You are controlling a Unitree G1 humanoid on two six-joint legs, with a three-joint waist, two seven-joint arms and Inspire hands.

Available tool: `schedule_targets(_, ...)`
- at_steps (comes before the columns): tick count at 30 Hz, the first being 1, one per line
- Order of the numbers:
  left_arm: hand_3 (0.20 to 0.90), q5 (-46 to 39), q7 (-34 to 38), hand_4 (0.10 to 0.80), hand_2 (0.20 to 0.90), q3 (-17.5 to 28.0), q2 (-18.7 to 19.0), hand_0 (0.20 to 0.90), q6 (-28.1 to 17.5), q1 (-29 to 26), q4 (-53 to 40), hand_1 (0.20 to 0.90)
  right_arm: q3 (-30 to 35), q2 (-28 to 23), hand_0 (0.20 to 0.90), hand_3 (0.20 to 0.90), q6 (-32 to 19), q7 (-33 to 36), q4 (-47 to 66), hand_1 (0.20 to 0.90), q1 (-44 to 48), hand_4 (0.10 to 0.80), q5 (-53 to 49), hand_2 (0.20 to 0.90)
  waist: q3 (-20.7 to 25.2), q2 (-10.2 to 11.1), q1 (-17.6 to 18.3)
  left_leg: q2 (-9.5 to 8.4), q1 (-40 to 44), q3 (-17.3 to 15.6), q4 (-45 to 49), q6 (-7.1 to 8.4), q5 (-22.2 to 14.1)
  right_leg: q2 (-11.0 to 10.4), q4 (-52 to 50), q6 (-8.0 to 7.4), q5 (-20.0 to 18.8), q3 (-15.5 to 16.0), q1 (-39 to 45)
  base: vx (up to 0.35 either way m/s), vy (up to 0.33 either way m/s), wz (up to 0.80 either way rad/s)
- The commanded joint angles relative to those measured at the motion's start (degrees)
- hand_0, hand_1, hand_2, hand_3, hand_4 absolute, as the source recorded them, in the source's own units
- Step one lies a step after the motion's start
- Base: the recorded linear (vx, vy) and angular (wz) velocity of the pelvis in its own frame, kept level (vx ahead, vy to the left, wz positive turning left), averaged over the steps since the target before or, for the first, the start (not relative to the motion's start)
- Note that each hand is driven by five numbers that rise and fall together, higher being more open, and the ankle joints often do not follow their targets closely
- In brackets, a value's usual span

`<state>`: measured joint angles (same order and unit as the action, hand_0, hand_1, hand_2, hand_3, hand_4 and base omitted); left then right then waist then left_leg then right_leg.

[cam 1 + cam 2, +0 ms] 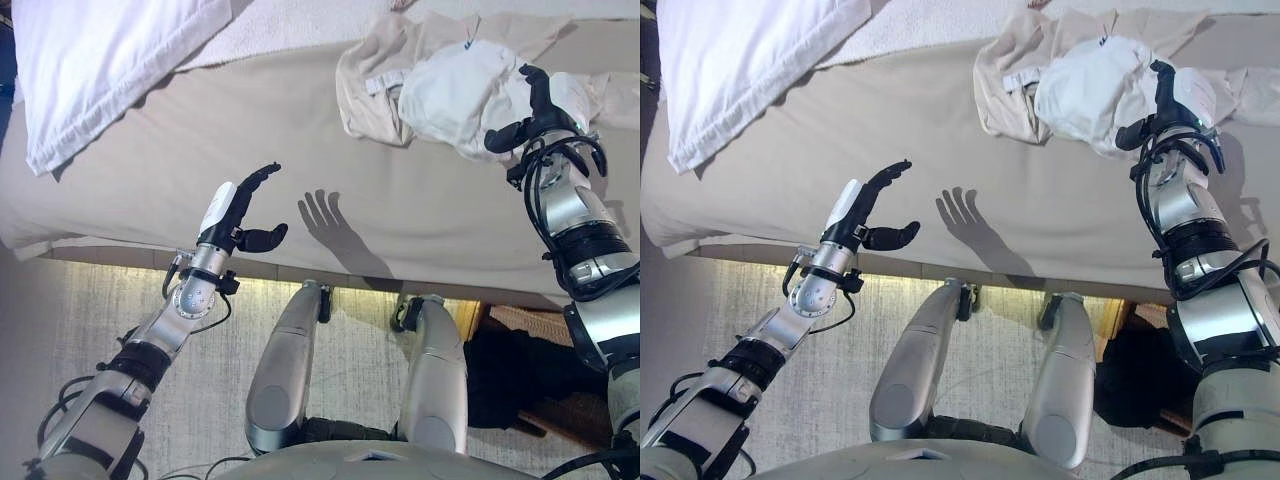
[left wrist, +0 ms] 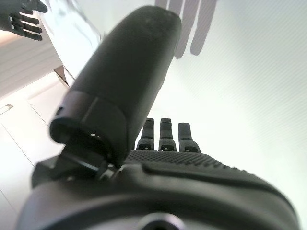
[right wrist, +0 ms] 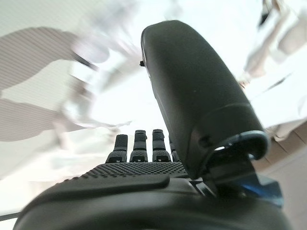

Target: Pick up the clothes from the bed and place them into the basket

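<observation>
Right hand point(image 1: 540, 110) on clothes point(image 1: 450, 85), bed point(image 1: 300, 160)

Left robot hand point(image 1: 243, 205) raised with fingers relaxed; right robot hand point(image 1: 535, 110) extended forward, fingers straight.

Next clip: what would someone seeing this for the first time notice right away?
The heap of clothes, white over beige, lies on the far right of the bed, with the right hand reaching into its edge. The left hand hovers open and empty above the bed's near edge. A white pillow lies at the far left.
</observation>
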<state>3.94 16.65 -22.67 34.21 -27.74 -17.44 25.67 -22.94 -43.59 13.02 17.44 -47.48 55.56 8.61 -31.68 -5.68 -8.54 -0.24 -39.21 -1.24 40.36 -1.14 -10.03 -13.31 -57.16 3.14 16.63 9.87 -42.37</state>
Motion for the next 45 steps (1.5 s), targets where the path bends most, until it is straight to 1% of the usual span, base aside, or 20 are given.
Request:
schedule_targets(1,0.900,-1.13,4.00,0.800,0.900,3.17,1.46,0.900,-4.44,1.19,-7.68,0.900,-2.56,-4.04,0.900,0.900,-1.21,3.77,0.28,0.900,7.20,0.800,-2.85,0.900,1.89,-1.55,-0.43,-4.07,1.19,-0.49,5.23,-0.72,-3.30,2.68,1.12,1.69,2.27,4.29,3.87,0.064,-0.040,0.54)
schedule_targets(2,0.900,-0.99,4.22,0.800,0.900,3.06,1.89,0.900,-4.78,1.48,-7.85,0.900,-2.78,-3.80,0.900,0.900,-0.69,4.06,-0.04,0.900,8.03,0.800,-3.78,0.900,1.89,-1.68,-0.78,-4.37,0.33,-0.38,7.06,-0.57,-5.23,2.81,-0.71,1.20,4.24,3.80,3.17,0.059,-0.043,0.45)
schedule_targets(5,0.900,-0.29,4.65,0.800,0.900,3.01,2.83,0.900,-4.97,1.28,-8.76,0.900,-3.74,-3.69,0.900,0.900,0.31,3.53,-1.59,0.900,10.35,0.800,-3.75,0.900,1.89,-1.92,-1.51,-4.56,-2.17,-0.14,8.03,-0.63,-4.77,2.90,-1.87,1.31,4.28,3.97,1.01,0.004,-0.045,-0.16)
schedule_targets(8,0.900,-0.27,5.28,0.800,0.900,3.13,3.71,0.900,-4.84,1.07,-10.18,0.900,-4.75,-3.74,0.900,0.900,-0.23,2.81,-2.63,0.900,12.38,0.800,-6.06,0.900,1.89,-2.31,-2.11,-4.52,-3.88,-0.01,8.43,-0.79,-4.27,2.71,-2.60,1.44,4.30,4.21,-0.64,-0.026,-0.023,0.24)
schedule_targets(12,0.900,-1.00,4.68,0.800,0.900,3.51,4.73,0.900,-3.93,0.69,-11.39,0.900,-4.54,-3.22,0.900,0.900,-3.97,2.78,-2.77,0.900,14.00,0.800,-10.73,0.900,1.89,-2.62,-2.68,-4.76,-5.24,0.28,9.08,-0.74,-4.01,2.56,-3.00,1.45,4.18,4.47,-1.73,-0.026,-0.032,0.01)
schedule_targets(14,0.900,-0.90,4.36,0.800,0.900,3.46,5.01,0.900,-3.73,0.64,-11.47,0.900,-3.97,-2.78,0.900,0.900,-5.43,2.78,-2.30,0.900,14.22,0.800,-11.29,0.900,1.89,-2.58,-2.81,-4.86,-5.48,0.53,9.54,-0.65,-4.11,2.58,-3.12,1.47,4.20,4.55,-1.79,-0.006,-0.037,0.07)
schedule_targets(16,0.900,-0.97,4.00,0.800,0.900,3.70,5.15,0.900,-3.42,0.97,-11.43,0.900,-3.77,-2.68,0.900,0.900,-5.34,3.35,-1.66,0.900,14.52,0.800,-10.98,0.900,1.89,-2.45,-2.96,-4.83,-5.42,0.70,9.77,-0.59,-4.13,2.67,-3.02,1.55,4.25,4.68,-1.43,0.003,-0.016,0.04)
schedule_targets(21,0.900,-0.21,6.22,0.800,0.900,3.97,5.04,0.900,-2.27,2.36,-10.27,0.900,-3.11,-2.86,0.900,0.900,-5.32,4.43,-1.35,0.900,14.55,0.800,-11.04,0.900,1.89,-1.95,-3.20,-4.57,-4.20,0.69,9.49,-0.30,-4.10,2.85,-2.24,1.54,4.11,5.21,0.36,0.013,-0.021,0.01)
schedule_targets(26,0.900,-0.06,8.56,0.800,0.900,5.07,4.56,0.900,-0.69,3.74,-8.51,0.900,-1.87,-3.56,0.900,0.900,-5.21,4.10,0.92,0.900,11.77,0.800,-9.04,0.900,1.89,-0.69,-2.76,-3.93,0.23,0.68,7.09,0.01,-4.03,3.01,0.58,1.07,3.74,5.54,5.19,0.021,-0.013,0.03)
schedule_targets(28,0.900,-0.39,8.99,0.800,0.900,5.85,4.04,0.900,-0.32,4.16,-8.09,0.900,-1.13,-3.81,0.900,0.900,-4.96,3.94,1.67,0.900,9.71,0.800,-7.76,0.900,1.89,-0.01,-2.28,-3.45,3.75,0.72,5.08,0.24,-3.82,3.03,3.10,0.75,3.11,5.42,8.65,-0.005,0.012,-0.09)
schedule_targets(29,0.900,-0.49,9.07,0.800,0.900,6.29,3.85,0.900,-0.18,4.09,-8.07,0.900,-0.70,-4.08,0.900,0.900,-5.11,3.77,1.73,0.900,9.05,0.800,-7.88,0.900,1.89,0.21,-2.09,-3.15,4.32,0.61,3.61,0.14,-2.02,2.98,4.89,1.28,1.33,6.02,9.40,-0.030,0.018,-0.13)
schedule_targets(33,0.900,-0.82,8.64,0.800,0.900,7.38,2.88,0.900,1.76,4.52,-7.65,0.900,1.29,-4.45,0.900,0.900,-5.31,2.07,2.88,0.900,4.43,0.800,-7.71,0.900,2.19,1.50,-0.98,-1.65,11.97,0.42,-0.92,0.80,-1.38,3.52,11.15,0.94,-0.11,5.96,17.45,0.065,-0.014,-0.11)
schedule_targets(34,0.900,-0.74,8.64,0.800,0.900,7.44,2.76,0.900,1.83,4.63,-7.57,0.900,1.46,-4.45,0.900,0.900,-5.26,1.94,3.02,0.900,4.02,0.800,-7.65,0.900,2.33,1.58,-0.91,-1.52,12.46,0.39,-1.34,0.85,-1.28,3.62,11.71,0.93,-0.25,5.98,17.99,0.125,-0.042,-0.24)
schedule_targets(37,0.900,-1.51,8.30,0.800,0.900,7.84,1.67,0.900,3.22,5.50,-6.98,0.900,2.84,-4.40,0.900,0.900,-4.67,1.08,3.66,0.900,0.54,0.800,-7.22,0.900,4.85,2.56,-0.16,0.50,17.65,-0.53,-6.25,1.79,0.49,3.99,18.14,0.51,-1.87,7.06,23.63,0.117,-0.051,-0.26)
schedule_targets(38,0.900,-1.58,8.32,0.800,0.900,7.93,1.59,0.900,3.38,5.60,-6.98,0.900,2.97,-4.36,0.900,0.900,-4.65,0.95,3.67,0.900,0.34,0.800,-7.13,0.900,5.00,2.61,-0.15,0.74,18.28,-0.70,-6.89,1.92,0.72,4.02,18.76,0.45,-2.04,7.26,24.24,0.096,-0.027,-0.28)
schedule_targets(39,0.900,-1.76,8.66,0.800,0.900,8.46,1.12,0.900,3.61,6.22,-6.55,0.900,3.35,-4.34,0.900,0.900,-4.31,0.01,3.57,0.900,-0.10,0.800,-6.71,0.900,6.01,2.93,-0.15,1.77,20.80,-1.57,-9.61,2.58,1.82,3.86,21.70,0.09,-2.78,8.33,26.71,0.087,-0.004,-0.37)
schedule_targets(40,0.900,-1.93,9.15,0.800,0.900,8.95,0.97,0.900,4.01,6.85,-6.67,0.900,3.41,-4.17,0.900,0.900,-4.36,-0.76,3.25,0.900,-0.05,0.800,-6.30,0.900,6.71,3.11,-0.39,2.63,22.57,-2.28,-11.76,2.91,2.41,3.43,23.54,-0.23,-3.28,9.25,28.26,0.102,-0.004,-0.48)
schedule_targets(42,0.900,-2.41,9.90,0.800,0.900,9.85,0.81,0.900,4.90,8.05,-7.13,0.900,3.36,-4.59,0.900,0.900,-4.48,-1.98,3.02,0.900,-0.12,0.800,-6.40,0.900,8.27,4.21,0.15,3.99,24.69,-3.00,-13.39,3.40,3.00,4.64,28.64,-0.53,-4.30,7.69,30.50,0.097,-0.044,-0.76)
schedule_targets(43,0.900,-2.73,9.53,0.800,0.900,10.33,0.54,0.900,5.59,8.44,-7.65,0.900,3.69,-5.25,0.900,0.900,-4.23,-2.59,4.06,0.900,-1.33,0.800,-6.51,0.900,9.13,4.97,0.39,4.23,23.86,-2.04,-11.14,4.28,5.61,5.71,32.02,-0.19,-5.02,6.72,32.95,0.123,-0.094,-0.83)
schedule_targets(45,0.900,-2.50,9.20,0.800,0.900,10.43,0.12,0.900,5.58,8.61,-7.46,0.900,4.04,-5.59,0.900,0.900,-4.60,-2.40,4.62,0.900,-2.53,0.800,-6.08,0.900,9.30,5.23,0.40,3.59,22.22,-1.23,-7.77,4.73,7.29,6.33,34.00,0.23,-5.53,6.49,35.22,0.140,-0.084,-0.35)
